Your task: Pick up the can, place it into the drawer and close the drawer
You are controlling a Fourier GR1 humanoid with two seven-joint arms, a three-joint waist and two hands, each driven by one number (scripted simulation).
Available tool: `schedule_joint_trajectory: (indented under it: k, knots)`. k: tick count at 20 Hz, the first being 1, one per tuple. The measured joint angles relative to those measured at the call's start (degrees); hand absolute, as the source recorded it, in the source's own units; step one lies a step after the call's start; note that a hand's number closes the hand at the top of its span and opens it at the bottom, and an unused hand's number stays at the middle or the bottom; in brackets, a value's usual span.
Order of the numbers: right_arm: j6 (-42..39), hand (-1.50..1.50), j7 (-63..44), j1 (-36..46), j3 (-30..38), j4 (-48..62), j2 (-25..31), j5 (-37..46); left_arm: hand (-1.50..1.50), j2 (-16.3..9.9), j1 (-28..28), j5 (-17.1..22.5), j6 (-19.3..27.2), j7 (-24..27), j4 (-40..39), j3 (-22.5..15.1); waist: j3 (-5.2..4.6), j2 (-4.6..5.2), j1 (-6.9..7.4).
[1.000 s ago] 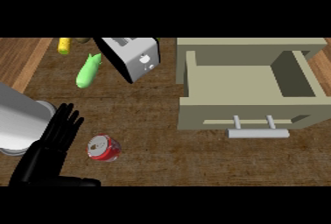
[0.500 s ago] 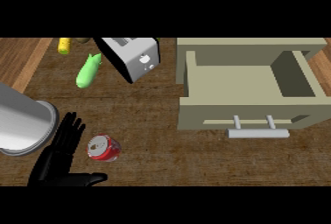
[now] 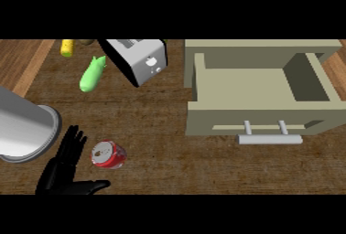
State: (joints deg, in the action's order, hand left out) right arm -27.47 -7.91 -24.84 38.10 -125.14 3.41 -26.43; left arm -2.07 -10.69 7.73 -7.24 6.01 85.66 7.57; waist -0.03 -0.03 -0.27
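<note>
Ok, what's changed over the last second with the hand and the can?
The left hand has slid toward the view's lower edge along the left side of the red can, its thumb now tucked below the can, fingers straight. It has not taken hold of anything. The can stands upright where it was, and the open drawer, the toaster and the green vegetable have not moved.

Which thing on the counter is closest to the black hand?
The red can, standing just right of the left hand; the green vegetable and toaster sit much farther away.

A kitchen: a toaster (image 3: pixel 140 59) stands on a wooden counter (image 3: pixel 202 169), left of an open drawer (image 3: pixel 260 91).
</note>
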Motion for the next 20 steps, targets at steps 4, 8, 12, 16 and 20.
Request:
schedule_joint_trajectory:
  k: [4, 8, 12, 16, 20]
  knots:
    - [-1.40, -1.50, -0.97, -0.44, 1.68, -0.49, 0.03, -1.48, -1.50, -1.05, 1.91, -0.25, -1.57, 4.45, -7.26, 1.29, 0.00, 0.00, -0.06]
    - [-2.37, -1.50, -1.48, 0.25, 2.80, 0.08, -0.16, -1.65, -1.50, -2.07, 4.00, 0.31, -3.11, 7.36, -13.53, 2.64, -0.01, 0.01, -0.05]
    - [-2.01, -1.50, -1.85, 0.73, 2.69, -0.88, -1.00, -1.29, -1.50, -2.06, 6.58, 0.57, -4.05, 10.36, -20.18, 3.28, 0.01, 0.02, -0.06]
    - [-2.54, -1.50, -1.80, 0.36, 2.74, -1.12, -1.50, -1.19, -1.50, -1.27, 7.73, 0.34, -4.37, 12.84, -24.18, 2.85, 0.02, 0.01, -0.04]
    - [-2.49, -1.50, -3.48, 1.35, 3.45, -1.57, -1.54, -1.93, -1.50, -2.51, 11.06, 1.71, -5.92, 13.85, -28.87, 4.07, 0.01, 0.02, -0.04]
